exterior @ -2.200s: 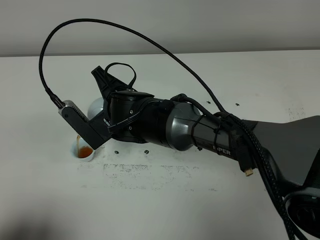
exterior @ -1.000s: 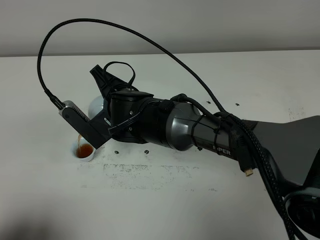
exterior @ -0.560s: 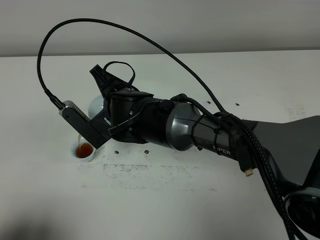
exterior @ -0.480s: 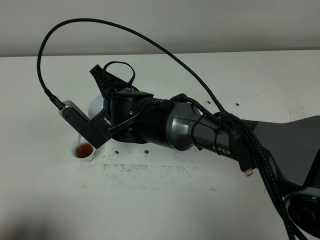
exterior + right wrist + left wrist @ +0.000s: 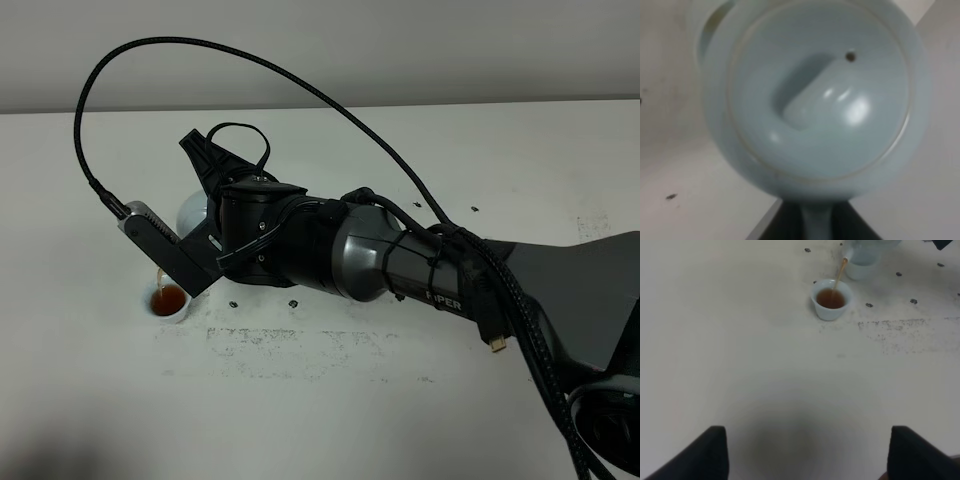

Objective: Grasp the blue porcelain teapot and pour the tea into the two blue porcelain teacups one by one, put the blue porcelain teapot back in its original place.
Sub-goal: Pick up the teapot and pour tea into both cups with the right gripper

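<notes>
The white label (image 5: 447, 297) on the grey forearm of the right arm read "PIPER", with its first letters partly hidden. One blue teacup (image 5: 830, 301) stood upright on the white table (image 5: 330, 400) and held reddish-brown tea (image 5: 830, 298). A thin stream of tea ran into it from the spout of the blue porcelain teapot (image 5: 820, 95). The teapot hung above the table just beside this teacup. It was tilted, with the spout low toward the teacup and the handle toward the wrist. The right gripper (image 5: 815, 227) was clenched on the handle. The left gripper (image 5: 805, 455) was released, with nothing between its fingers, well apart from the teacup.
</notes>
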Motion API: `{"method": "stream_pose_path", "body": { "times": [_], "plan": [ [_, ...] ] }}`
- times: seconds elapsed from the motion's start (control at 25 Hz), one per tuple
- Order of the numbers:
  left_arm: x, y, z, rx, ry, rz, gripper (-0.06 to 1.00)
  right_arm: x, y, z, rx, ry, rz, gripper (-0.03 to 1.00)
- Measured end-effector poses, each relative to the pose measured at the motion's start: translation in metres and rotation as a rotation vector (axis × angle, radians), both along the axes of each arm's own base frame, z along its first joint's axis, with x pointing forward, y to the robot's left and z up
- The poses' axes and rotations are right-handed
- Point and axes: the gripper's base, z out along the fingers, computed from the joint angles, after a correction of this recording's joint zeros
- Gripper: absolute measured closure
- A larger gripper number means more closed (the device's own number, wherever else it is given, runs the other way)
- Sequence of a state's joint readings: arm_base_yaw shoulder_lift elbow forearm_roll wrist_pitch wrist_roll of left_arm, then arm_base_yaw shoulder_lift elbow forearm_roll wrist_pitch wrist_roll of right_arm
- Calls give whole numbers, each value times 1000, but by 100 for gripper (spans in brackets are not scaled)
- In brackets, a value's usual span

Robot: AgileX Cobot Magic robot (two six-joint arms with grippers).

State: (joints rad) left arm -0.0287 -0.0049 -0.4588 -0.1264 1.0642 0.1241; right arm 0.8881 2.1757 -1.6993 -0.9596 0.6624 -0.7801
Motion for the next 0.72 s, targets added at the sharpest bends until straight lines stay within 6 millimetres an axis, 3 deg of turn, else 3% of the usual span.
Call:
{"method": "stream_pose_path", "body": {
  "times": [0.72],
  "plan": [
    [0,0,0,0,0,0,31,0,0,0,-12,-2,9,93]
  ]
}}
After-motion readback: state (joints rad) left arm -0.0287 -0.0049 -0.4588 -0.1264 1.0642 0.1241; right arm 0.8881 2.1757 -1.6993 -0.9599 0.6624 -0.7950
